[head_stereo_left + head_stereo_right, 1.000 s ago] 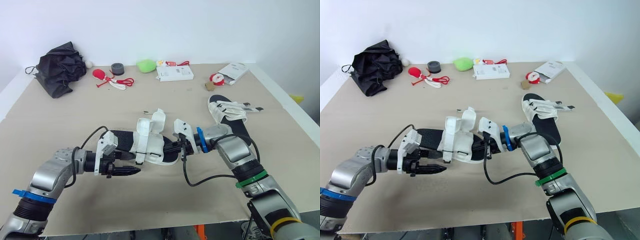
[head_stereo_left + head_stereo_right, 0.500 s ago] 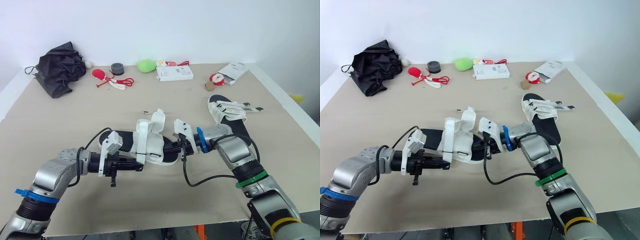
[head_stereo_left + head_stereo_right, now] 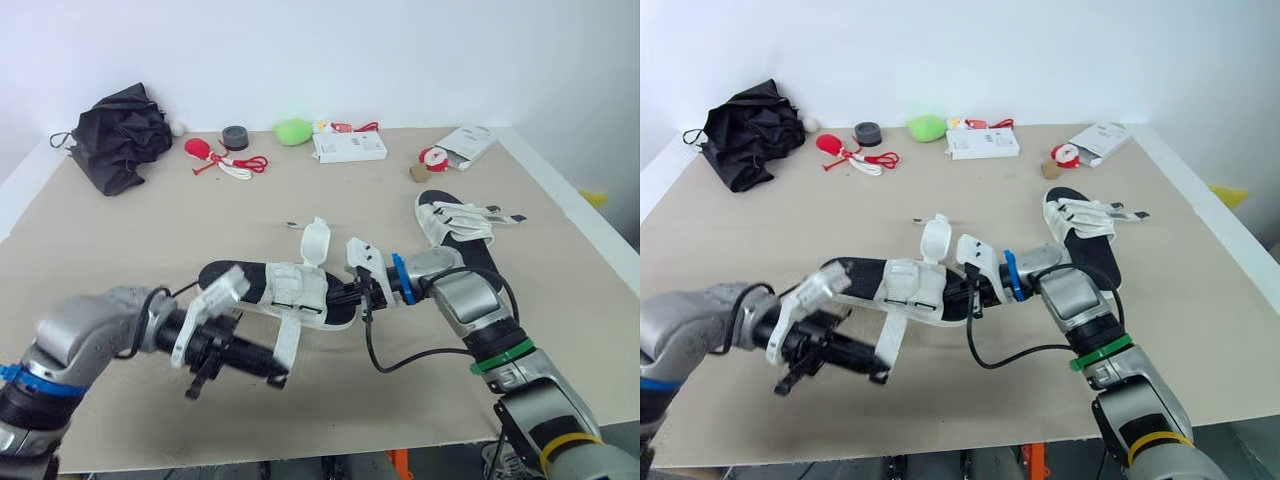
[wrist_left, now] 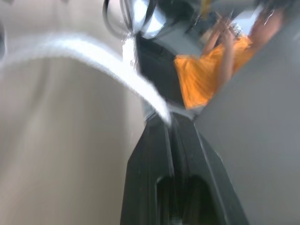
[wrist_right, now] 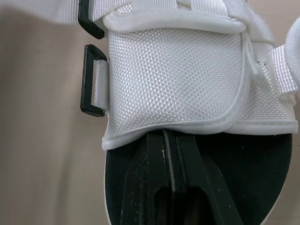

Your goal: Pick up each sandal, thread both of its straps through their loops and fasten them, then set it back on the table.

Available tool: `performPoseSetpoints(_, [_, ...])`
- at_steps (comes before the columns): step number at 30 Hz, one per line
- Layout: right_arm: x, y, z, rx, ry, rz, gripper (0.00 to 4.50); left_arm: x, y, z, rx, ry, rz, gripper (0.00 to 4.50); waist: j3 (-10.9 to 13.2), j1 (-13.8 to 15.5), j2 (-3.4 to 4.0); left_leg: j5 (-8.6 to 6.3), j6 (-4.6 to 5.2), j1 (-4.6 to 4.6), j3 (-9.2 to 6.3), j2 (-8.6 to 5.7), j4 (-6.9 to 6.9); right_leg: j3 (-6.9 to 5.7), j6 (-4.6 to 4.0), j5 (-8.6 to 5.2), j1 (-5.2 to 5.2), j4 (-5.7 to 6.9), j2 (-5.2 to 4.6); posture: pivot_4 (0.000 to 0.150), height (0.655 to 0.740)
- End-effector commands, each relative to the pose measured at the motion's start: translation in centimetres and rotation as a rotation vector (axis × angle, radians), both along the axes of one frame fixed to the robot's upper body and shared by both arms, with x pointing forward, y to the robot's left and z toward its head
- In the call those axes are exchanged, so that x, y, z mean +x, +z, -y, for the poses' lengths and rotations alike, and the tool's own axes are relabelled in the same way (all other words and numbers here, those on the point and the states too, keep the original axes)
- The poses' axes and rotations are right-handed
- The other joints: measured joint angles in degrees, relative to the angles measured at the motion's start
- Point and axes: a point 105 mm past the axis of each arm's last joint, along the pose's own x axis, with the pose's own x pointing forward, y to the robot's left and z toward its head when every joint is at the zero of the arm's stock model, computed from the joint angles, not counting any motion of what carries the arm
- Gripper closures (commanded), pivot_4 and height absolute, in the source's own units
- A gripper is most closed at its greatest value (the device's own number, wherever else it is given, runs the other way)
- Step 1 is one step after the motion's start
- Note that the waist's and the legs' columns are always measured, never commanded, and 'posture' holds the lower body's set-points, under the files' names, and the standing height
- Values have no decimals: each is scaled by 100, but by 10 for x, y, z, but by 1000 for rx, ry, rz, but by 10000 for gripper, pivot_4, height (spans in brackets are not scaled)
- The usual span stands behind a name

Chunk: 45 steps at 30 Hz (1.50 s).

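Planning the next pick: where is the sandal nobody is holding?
In the head views, the free sandal lies on the table's right side, just beyond the right gripper's arm, nearer than the open white box.

The left claw has swung nearer and to the right, pinching the wide white strap of the black-soled white sandal. That strap stood upright before and now hangs folded down over the sandal's near side.

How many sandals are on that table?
2. The front sandal is near the front middle of the table, straps undone; the back sandal lies farther back on the robot's right. The black bundle could hide more.
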Motion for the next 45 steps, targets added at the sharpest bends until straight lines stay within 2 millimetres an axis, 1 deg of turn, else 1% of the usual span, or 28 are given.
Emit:
performPoseSetpoints(1, [-3,-17,4,-53,-12,-44,45000,21,29,-2,-150,108,-76,44500,0,2,0,0,0,0,-1,1,0,3,2,-1,1,0,4,1500,7400])
performPoseSetpoints(4, [-3,-17,5,-55,-14,-46,45000,39,36,-5,-203,202,-128,44500,1,-8,-2,1,-2,-1,-5,4,-2,2,1,-2,0,0,8,1500,7400])
performPoseSetpoints(7, [-3,-17,5,-51,-16,-47,45000,55,25,-10,-202,302,-228,44500,1,-6,-2,2,-4,1,-3,3,-3,5,1,-1,1,1,7,1500,7400])
performPoseSetpoints(10, [-3,-17,4,-50,-16,-47,45000,60,15,-11,-184,328,-306,44500,1,-6,-2,6,-11,0,-3,3,-3,5,3,1,1,1,5,1500,7400])
performPoseSetpoints(14, [-4,-18,4,-48,-14,-48,45000,65,0,-3,-160,317,-419,44500,-1,1,-4,9,-16,3,-3,1,-2,4,2,4,3,1,3,1500,7400])
performPoseSetpoints(16, [-4,-18,3,-48,-15,-48,45000,75,-1,2,-178,341,-433,44500,-1,4,-5,10,-19,3,-4,2,-2,3,0,6,3,2,4,1500,7400])
performPoseSetpoints(18, [-4,-18,3,-48,-16,-48,45000,84,4,5,-225,353,-449,44500,-2,7,-7,11,-20,2,-4,1,-1,2,-1,7,4,2,3,1500,7400])
performPoseSetpoints(22, [-4,-19,4,-48,-23,-51,45000,99,14,5,-282,377,-491,44500,-2,-4,-6,11,-20,2,-3,1,-1,3,-1,8,3,2,3,1500,7400])
performPoseSetpoints(25, [-5,-19,4,-48,-22,-53,45000,106,15,3,-278,409,-508,44500,-2,-2,-7,11,-20,2,-4,1,-3,2,-2,7,3,2,4,1500,7400])
performPoseSetpoints(28, [-6,-20,3,-46,-22,-56,45000,119,8,-2,-263,487,-539,44500,-2,0,-7,12,-22,3,-4,-1,-2,2,-1,8,5,3,0,1500,7400])
performPoseSetpoints(32, [-6,-19,2,-42,-22,-56,45000,121,-8,1,-178,517,-557,44500,-2,0,-6,16,-27,4,-3,-1,-1,1,3,12,6,3,-1,1500,7400])
performPoseSetpoints(33, [-6,-19,2,-41,-21,-56,45000,120,-12,2,-161,522,-561,41894,-2,-1,-6,16,-28,6,-3,-1,-1,2,2,13,6,3,0,1500,7400])
performPoseSetpoints(34, [-6,-19,2,-40,-21,-56,45000,120,-19,4,-130,531,-565,38164,-3,0,-7,17,-29,6,-4,0,-1,2,1,14,6,3,0,1500,7400])
performPoseSetpoints(35, [-6,-19,1,-39,-21,-56,45000,120,-22,5,-120,532,-568,35689,-3,0,-6,18,-31,7,-5,0,-1,1,0,14,7,3,0,1500,7400])
performPoseSetpoints(37, [-6,-19,1,-40,-21,-57,45000,121,-27,6,-102,544,-572,26813,-4,-1,-5,18,-31,8,-4,0,-1,1,0,14,8,3,0,1500,7400])
performPoseSetpoints(39, [-6,-19,1,-39,-22,-58,45000,126,-31,5,-86,573,-575,15771,-4,-3,-5,18,-32,10,-4,1,-1,1,-2,15,8,3,0,1500,7400])
performPoseSetpoints(41, [-6,-19,1,-38,-23,-58,45000,130,-36,3,-72,603,-576,8409,-5,-2,-4,19,-32,10,-5,1,-2,1,-2,15,9,3,1,1500,7400])
performPoseSetpoints(45, [-6,-19,3,-37,-32,-59,45000,141,-42,-2,-100,670,-610,8409,-9,-1,-2,19,-32,13,-4,1,-2,2,-3,16,11,3,1,1500,7400])
